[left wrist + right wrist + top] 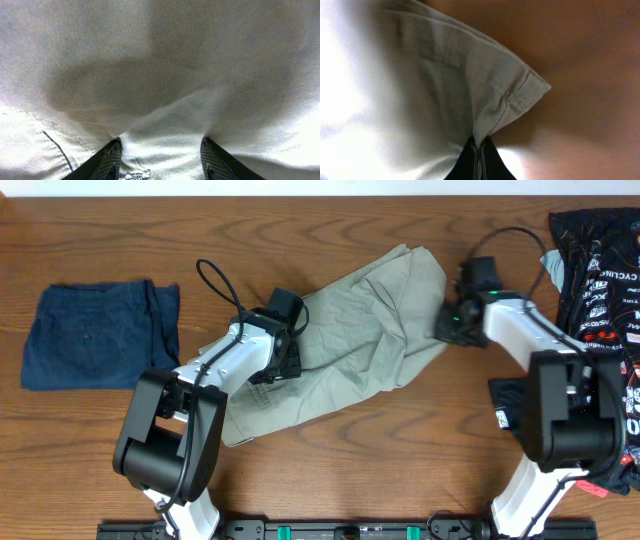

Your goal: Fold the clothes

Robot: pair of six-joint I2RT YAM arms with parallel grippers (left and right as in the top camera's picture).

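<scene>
Slippage risk: right fingers (474,161) pinch only a corner of shorts (365,320); left fingers (110,161) stand wide, cloth loose between.

The clothes (370,330) are spread at the middle of the table (400,475). Folded shorts (95,335) are laid close by to the left; a heap of other garments (600,270) is placed at the right edge.

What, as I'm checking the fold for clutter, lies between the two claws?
Only the khaki shorts: in the overhead view their cloth spans unbroken from the left claw to the right claw, which pinches a hem corner.
</scene>
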